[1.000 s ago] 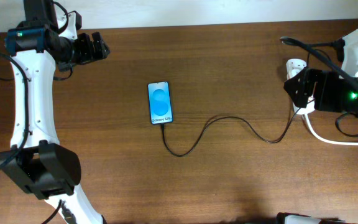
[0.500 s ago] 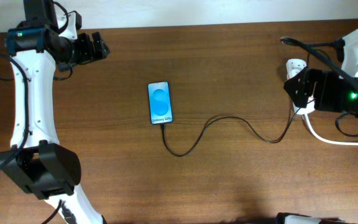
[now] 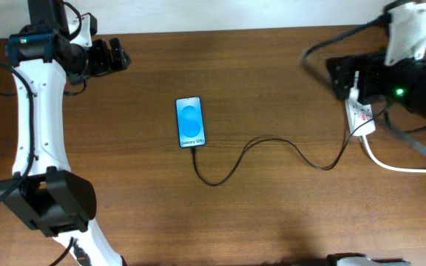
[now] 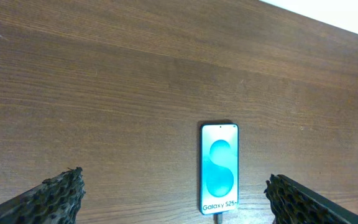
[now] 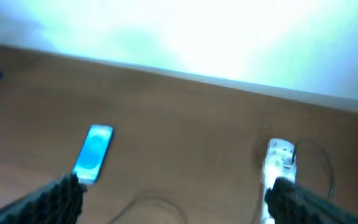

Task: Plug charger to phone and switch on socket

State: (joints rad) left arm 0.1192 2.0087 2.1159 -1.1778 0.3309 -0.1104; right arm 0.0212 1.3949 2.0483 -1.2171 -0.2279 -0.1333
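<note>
The phone [image 3: 190, 122] lies flat mid-table with its blue screen lit; it also shows in the left wrist view [image 4: 219, 168] and, blurred, in the right wrist view [image 5: 94, 154]. The charger [image 3: 272, 141], a thin black cable, runs from the phone's lower end in a loop to the socket [image 3: 361, 116], a white strip at the right. Its plug tip [image 4: 217, 218] sits at the phone's bottom edge. My right gripper [image 3: 336, 77] is open and empty, above the socket's far end [image 5: 278, 163]. My left gripper [image 3: 120, 58] is open and empty at the far left.
A thick white cord [image 3: 398, 167] leaves the socket toward the right edge. The left arm's white links [image 3: 32, 125] run down the left side. The table's far edge [image 3: 220, 29] meets a white wall.
My right arm has lifted and swung toward the far edge, uncovering more of the socket. The left arm, phone and charger cable have not moved.
</note>
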